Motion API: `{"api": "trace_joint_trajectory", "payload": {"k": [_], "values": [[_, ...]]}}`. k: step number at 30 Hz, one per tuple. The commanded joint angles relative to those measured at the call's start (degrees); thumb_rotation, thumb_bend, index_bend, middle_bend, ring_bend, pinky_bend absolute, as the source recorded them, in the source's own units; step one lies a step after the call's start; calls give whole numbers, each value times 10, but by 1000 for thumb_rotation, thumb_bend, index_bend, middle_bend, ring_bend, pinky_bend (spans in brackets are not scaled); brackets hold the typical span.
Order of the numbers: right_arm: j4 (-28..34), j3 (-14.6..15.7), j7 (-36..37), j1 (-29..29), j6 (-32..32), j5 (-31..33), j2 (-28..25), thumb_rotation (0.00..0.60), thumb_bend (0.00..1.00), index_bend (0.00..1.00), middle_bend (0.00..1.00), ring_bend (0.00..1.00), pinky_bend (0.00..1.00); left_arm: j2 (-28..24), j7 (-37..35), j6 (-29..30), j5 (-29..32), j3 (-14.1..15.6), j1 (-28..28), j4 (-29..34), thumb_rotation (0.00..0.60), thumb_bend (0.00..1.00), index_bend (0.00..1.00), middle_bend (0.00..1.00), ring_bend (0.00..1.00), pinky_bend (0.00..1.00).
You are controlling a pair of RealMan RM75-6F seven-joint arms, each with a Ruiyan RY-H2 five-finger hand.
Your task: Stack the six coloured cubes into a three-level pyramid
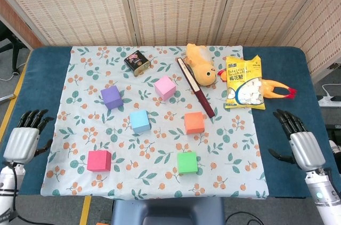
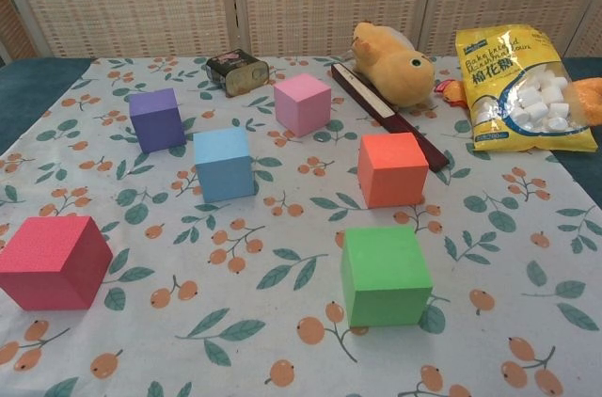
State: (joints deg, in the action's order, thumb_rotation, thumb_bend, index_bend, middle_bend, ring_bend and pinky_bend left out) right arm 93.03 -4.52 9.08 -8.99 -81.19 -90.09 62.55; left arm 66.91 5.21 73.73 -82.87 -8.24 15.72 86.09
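Six cubes lie apart on the flowered cloth (image 1: 80, 107): purple (image 1: 111, 97) (image 2: 157, 119), pink (image 1: 165, 87) (image 2: 302, 103), light blue (image 1: 140, 121) (image 2: 224, 164), orange (image 1: 194, 122) (image 2: 392, 168), magenta (image 1: 99, 160) (image 2: 53, 262) and green (image 1: 187, 162) (image 2: 385, 275). My left hand (image 1: 25, 137) hovers over the table's left edge, fingers apart, holding nothing. Over the right edge, my right hand (image 1: 297, 141) is likewise spread and empty. Neither hand touches a cube, and neither shows in the chest view.
At the back of the cloth stand a dark tin (image 1: 138, 62), a brown folded fan (image 1: 195, 94), a yellow plush duck (image 1: 200, 64), a yellow marshmallow bag (image 1: 243, 81) and a rubber chicken (image 1: 277, 87). Blue table (image 1: 282, 59) shows on both sides of the cloth.
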Motion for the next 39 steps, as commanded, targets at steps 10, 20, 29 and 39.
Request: {"api": "trace_joint_trajectory", "payload": {"k": [10,20,29,39], "values": [[10,5,-13,17,-16,20,-7,600,0,0,37,0,113,108,-91,-331,150,-79,233,-225,600,328,161,65,43,149],[18,1,-22,17,-11,36,-9,600,0,0,38,0,113,172,-94,-451,198,-79,320,-335,600,324,11,0,0,121],[16,2,-20,14,-2,42,-8,600,0,0,37,0,113,205,-103,-503,236,-78,353,-376,600,322,23,0,0,119],[9,2,-10,13,3,46,-7,600,0,0,37,0,113,206,-134,-513,248,-84,364,-350,600,323,42,0,0,130]]}}
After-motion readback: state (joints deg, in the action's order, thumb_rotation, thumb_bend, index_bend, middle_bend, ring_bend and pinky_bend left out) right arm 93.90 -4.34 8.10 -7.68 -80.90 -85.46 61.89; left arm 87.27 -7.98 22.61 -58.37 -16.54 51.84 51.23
